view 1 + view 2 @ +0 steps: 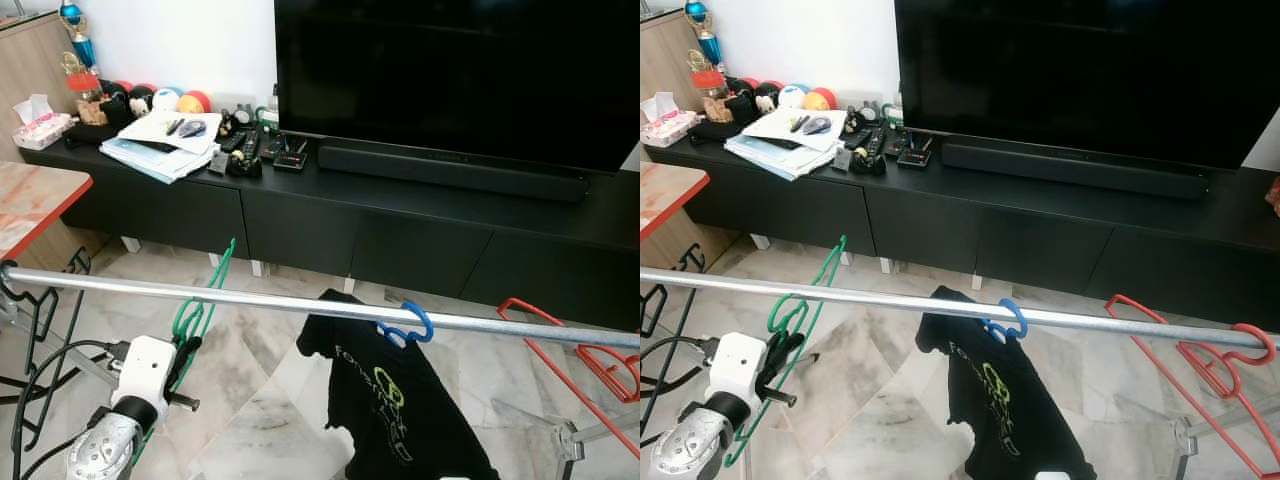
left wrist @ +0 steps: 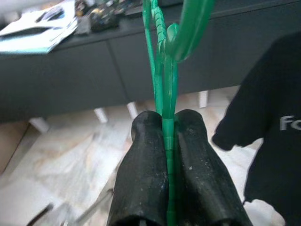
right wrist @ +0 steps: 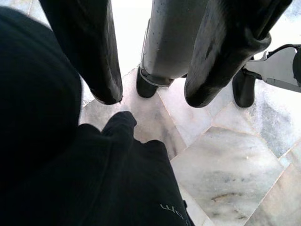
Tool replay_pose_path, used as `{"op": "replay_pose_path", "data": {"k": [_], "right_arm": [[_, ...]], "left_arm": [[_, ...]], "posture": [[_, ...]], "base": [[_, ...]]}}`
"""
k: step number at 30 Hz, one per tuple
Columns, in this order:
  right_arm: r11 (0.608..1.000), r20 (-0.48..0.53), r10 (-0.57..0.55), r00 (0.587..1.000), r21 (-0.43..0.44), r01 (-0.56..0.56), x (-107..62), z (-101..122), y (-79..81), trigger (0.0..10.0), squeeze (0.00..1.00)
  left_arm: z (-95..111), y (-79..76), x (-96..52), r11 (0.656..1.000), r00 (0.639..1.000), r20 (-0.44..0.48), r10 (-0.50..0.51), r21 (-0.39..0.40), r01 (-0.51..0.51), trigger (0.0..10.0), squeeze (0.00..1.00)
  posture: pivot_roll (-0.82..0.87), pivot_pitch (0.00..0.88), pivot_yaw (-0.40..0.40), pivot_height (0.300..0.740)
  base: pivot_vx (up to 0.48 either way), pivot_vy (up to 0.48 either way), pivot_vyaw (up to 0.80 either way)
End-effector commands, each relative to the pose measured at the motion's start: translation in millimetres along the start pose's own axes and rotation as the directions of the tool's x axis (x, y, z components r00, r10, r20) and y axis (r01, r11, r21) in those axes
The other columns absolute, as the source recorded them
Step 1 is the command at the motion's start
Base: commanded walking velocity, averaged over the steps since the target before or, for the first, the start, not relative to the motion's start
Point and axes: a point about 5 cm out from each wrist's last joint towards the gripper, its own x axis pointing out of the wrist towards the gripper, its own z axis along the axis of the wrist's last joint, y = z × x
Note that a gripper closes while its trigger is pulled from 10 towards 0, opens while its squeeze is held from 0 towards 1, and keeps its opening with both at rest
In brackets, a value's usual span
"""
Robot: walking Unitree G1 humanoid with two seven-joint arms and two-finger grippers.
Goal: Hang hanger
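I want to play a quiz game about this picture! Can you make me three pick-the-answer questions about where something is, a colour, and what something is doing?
1. Where does the black T-shirt with green print hang?
A. on the long silver metal rail
B. on the television
C. on the floor

2. What colour is the plastic hanger hook holding that shirt?
A. yellow
B. blue
C. white

3. What is the left end effector doing?
A. wide open
B. clamped shut on the thin green plastic hanger
C. holding a book

Answers:
1 A, the shirt dangles from the rail.
2 B, its hook over the rail is blue.
3 B, the left wrist view shows both black fingers pinching the green hanger.
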Motion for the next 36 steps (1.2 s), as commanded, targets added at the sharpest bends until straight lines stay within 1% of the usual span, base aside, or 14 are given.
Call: {"op": "replay_pose_path", "data": {"k": [1,3,5,7,12,18,20,22,29,30,31,32,33,36], "right_arm": [[1.000,-0.017,-0.002,1.000,-0.008,0.002,-0.8,-4.5,-0.6,10.0,0.00],[1.000,-0.018,-0.002,1.000,-0.009,0.002,-1.0,-5.0,-1.0,10.0,0.00],[1.000,-0.022,-0.002,1.000,-0.012,0.002,-1.8,-7.2,-3.4,10.0,0.00],[1.000,-0.023,-0.003,1.000,-0.012,0.003,-2.1,-7.8,-4.3,10.0,0.00],[1.000,-0.022,-0.005,1.000,-0.008,0.005,-2.4,-8.2,-5.8,10.0,0.00],[1.000,-0.023,-0.005,1.000,-0.008,0.005,-2.1,-8.2,-4.3,10.0,0.00],[1.000,-0.026,-0.003,1.000,-0.010,0.003,-1.8,-8.7,-1.2,10.0,0.00],[1.000,-0.027,-0.002,1.000,-0.010,0.002,-1.6,-8.9,0.3,10.0,0.00],[1.000,-0.025,0.003,1.000,-0.010,-0.004,-1.0,-8.2,3.6,10.0,0.00],[1.000,-0.024,0.005,1.000,-0.011,-0.005,-0.9,-7.8,4.0,10.0,0.00],[1.000,-0.024,0.005,1.000,-0.011,-0.005,-0.9,-7.8,4.0,10.0,0.00],[1.000,-0.023,0.006,1.000,-0.011,-0.007,-0.8,-7.4,4.4,10.0,0.00],[1.000,-0.022,0.007,1.000,-0.012,-0.008,-0.7,-7.2,4.6,10.0,0.00],[1.000,-0.021,0.009,1.000,-0.011,-0.009,-0.7,-6.9,4.7,10.0,0.00]], "left_arm": [[2.1,0.2,-2.9,0.999,0.999,-0.003,-0.043,0.009,0.043,10.0,0.00],[2.3,1.0,-3.7,0.999,0.999,-0.006,-0.049,0.015,0.049,10.0,0.00],[3.6,9.5,0.1,1.000,1.000,-0.011,0.016,0.014,-0.016,10.0,0.00],[4.4,13.0,3.0,0.999,0.998,-0.013,0.053,0.005,-0.053,10.0,0.00],[2.9,14.3,13.0,0.991,0.992,-0.042,0.122,-0.041,-0.124,10.0,0.00],[1.3,11.2,18.2,0.989,0.989,-0.070,0.133,-0.061,-0.138,10.0,0.00],[-8.3,8.4,19.5,0.989,0.982,-0.146,0.123,-0.061,-0.133,10.0,0.00],[-14.2,6.2,19.6,0.990,0.975,-0.186,0.119,-0.058,-0.132,10.0,0.00],[-19.5,-0.3,15.9,0.983,0.969,-0.213,0.124,-0.110,-0.150,10.0,0.00],[-20.8,-1.1,14.4,0.981,0.967,-0.223,0.124,-0.118,-0.153,10.0,0.30],[-20.8,-1.1,14.4,0.981,0.967,-0.223,0.124,-0.118,-0.153,10.0,0.30],[-22.4,-1.9,12.9,0.980,0.964,-0.235,0.124,-0.126,-0.157,10.0,0.47],[-23.3,-2.5,12.5,0.977,0.962,-0.243,0.124,-0.137,-0.161,10.0,0.55],[-24.2,-3.5,12.1,0.978,0.960,-0.255,0.119,-0.136,-0.157,10.0,0.54]], "posture": [[0.04,0.085,-0.032,0.740],[0.04,0.085,-0.032,0.740],[0.05,0.084,-0.034,0.740],[0.04,0.084,-0.034,0.740],[0.04,0.082,-0.035,0.740],[0.03,0.081,-0.036,0.740],[0.03,0.082,-0.036,0.740],[0.03,0.084,-0.035,0.740],[0.03,0.082,-0.035,0.740],[0.03,0.082,-0.035,0.740],[0.03,0.082,-0.035,0.740],[0.04,0.082,-0.034,0.740],[0.04,0.082,-0.034,0.740],[0.04,0.080,-0.032,0.740]], "base": [[0.000,0.000,0.00],[0.000,0.000,0.00],[0.000,0.000,0.00],[0.000,0.000,0.00],[0.000,0.000,0.00],[0.000,0.000,0.00],[0.000,0.000,0.00],[0.000,0.000,0.00],[0.000,0.000,0.00],[0.000,0.000,0.00],[0.000,0.000,0.00],[0.000,0.000,0.00],[0.000,0.000,0.00],[0.000,0.000,0.00]]}}
